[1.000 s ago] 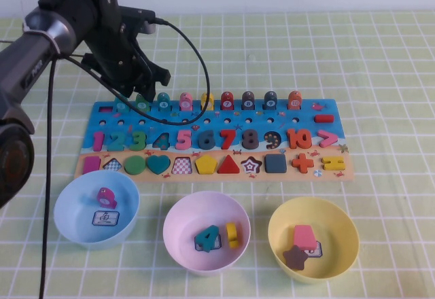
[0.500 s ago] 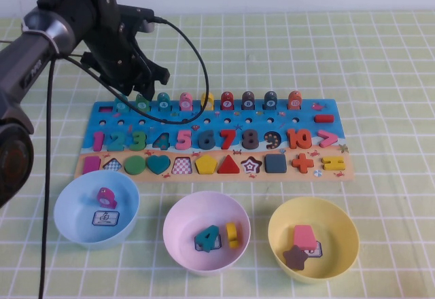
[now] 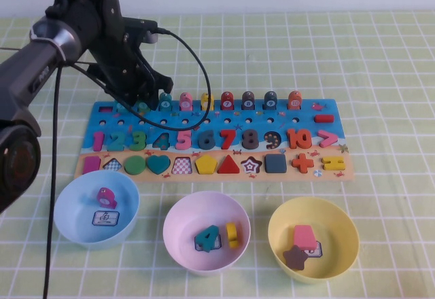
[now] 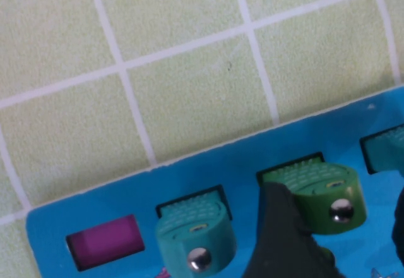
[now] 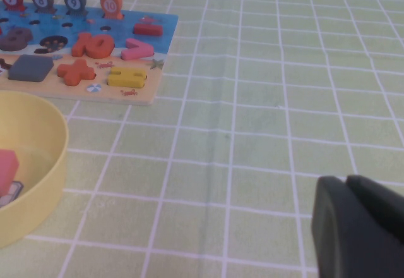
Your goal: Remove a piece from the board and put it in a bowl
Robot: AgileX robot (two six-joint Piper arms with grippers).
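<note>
High view: the left gripper [image 3: 139,102] is down at the far left end of the board [image 3: 211,170], its dark fingers [image 4: 284,240] set apart on either side of the green piece [image 4: 328,196], which sits in the peg row beside a teal peg [image 4: 192,230]. Near the board's left end stands the blue bowl [image 3: 71,227]. The right gripper [image 5: 356,227] hovers low over the bench [image 5: 265,132], fingers closed.

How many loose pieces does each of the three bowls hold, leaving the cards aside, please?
Light blue bowl: 1
Pink bowl: 2
Yellow bowl: 2
Total: 5
Left pincer astride the green piece on the board; right pincer over bare cloth near the yellow bowl.
</note>
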